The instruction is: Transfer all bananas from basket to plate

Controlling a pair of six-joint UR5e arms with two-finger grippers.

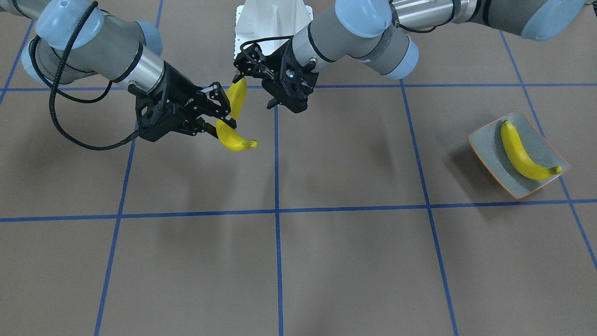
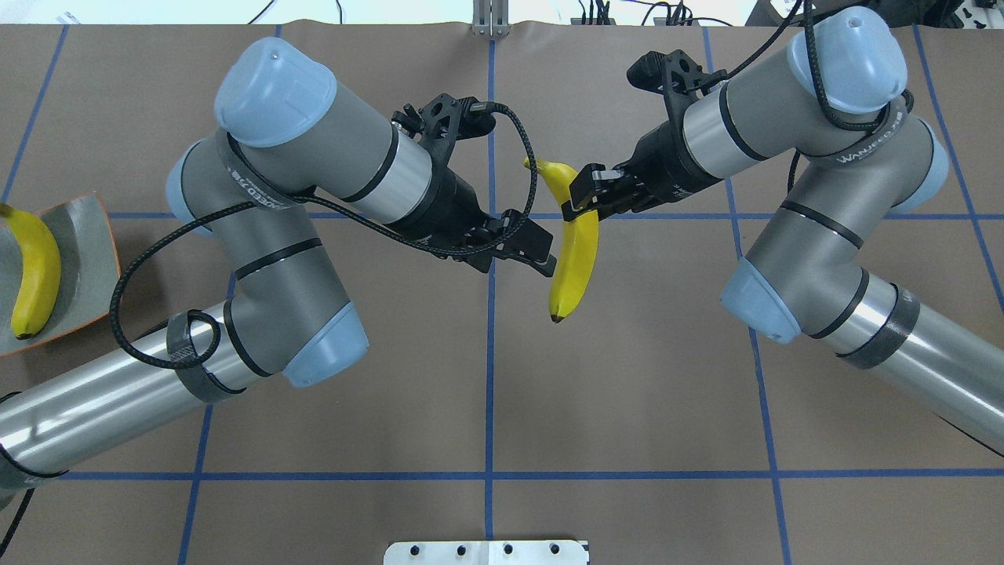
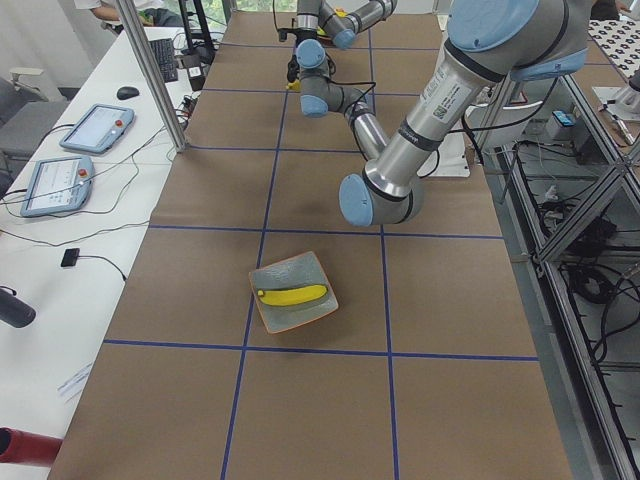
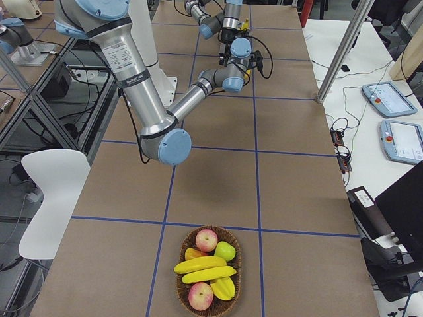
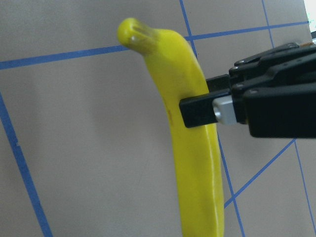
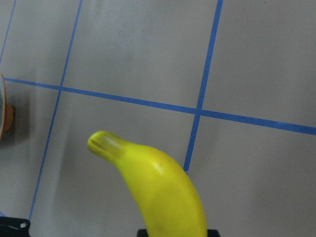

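Observation:
My right gripper [image 2: 584, 205] is shut on a yellow banana [image 2: 576, 251] and holds it above the table's middle; it also shows in the front view [image 1: 225, 122]. My left gripper [image 2: 543, 255] is open, right beside the near half of that banana. In the left wrist view the banana [image 5: 195, 163] fills the centre, with a right finger [image 5: 197, 111] across it. A second banana [image 1: 520, 151] lies in the grey-green plate [image 1: 485, 137]. Two more bananas [image 4: 203, 267] lie in the wicker basket [image 4: 182, 290].
The basket also holds apples [image 4: 207, 239] and other fruit, at the table's end on my right. The plate [image 2: 86, 235] sits at the table's end on my left. Blue tape lines cross the brown table. Tablets and cables lie on the side bench.

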